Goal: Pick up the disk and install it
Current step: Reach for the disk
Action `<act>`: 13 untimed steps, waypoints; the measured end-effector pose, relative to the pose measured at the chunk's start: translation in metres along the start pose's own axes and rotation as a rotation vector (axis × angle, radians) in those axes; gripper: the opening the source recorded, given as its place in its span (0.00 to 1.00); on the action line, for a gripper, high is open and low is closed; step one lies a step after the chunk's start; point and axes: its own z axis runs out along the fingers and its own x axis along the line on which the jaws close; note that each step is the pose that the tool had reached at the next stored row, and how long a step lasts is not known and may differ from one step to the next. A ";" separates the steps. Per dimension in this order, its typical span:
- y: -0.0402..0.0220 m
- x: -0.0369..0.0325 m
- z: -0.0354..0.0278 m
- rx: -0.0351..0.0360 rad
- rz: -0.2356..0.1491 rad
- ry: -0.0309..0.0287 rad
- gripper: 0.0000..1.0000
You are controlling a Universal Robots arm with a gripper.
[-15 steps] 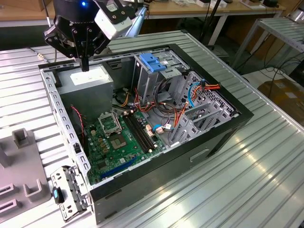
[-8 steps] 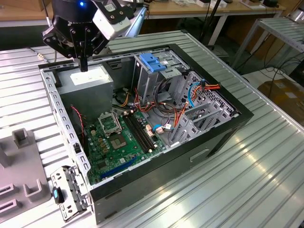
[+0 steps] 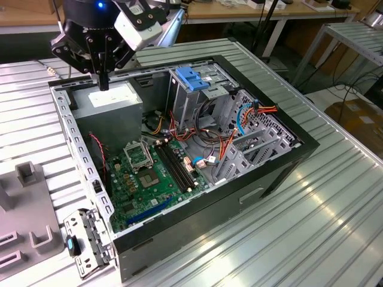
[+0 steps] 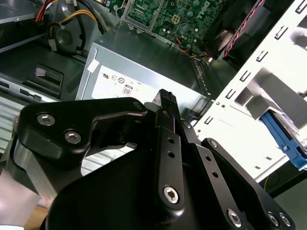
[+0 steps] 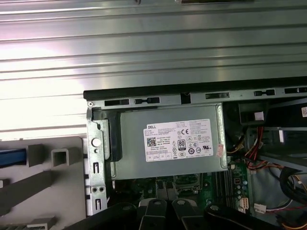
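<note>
Black pincer (image 3: pixel 103 85) pointing down, fingers together, over power-supply box (image 3: pixel 115 109)

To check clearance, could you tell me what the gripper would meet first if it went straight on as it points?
Probably the top of the grey power supply box, just below the gripper; depth is unclear.

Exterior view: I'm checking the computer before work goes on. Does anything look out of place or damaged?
Nothing looks damaged or spilled. The one stray item is a small metal bracket with a blue clip, lying loose on the table beside the near corner of the open case.
</note>
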 end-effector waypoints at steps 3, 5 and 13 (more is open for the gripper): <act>-0.0001 0.0014 0.0000 0.0000 0.000 0.0004 0.11; -0.0002 0.0032 -0.0001 0.0001 0.000 0.0005 0.11; -0.0006 0.0078 -0.0002 0.0001 0.000 0.0006 0.11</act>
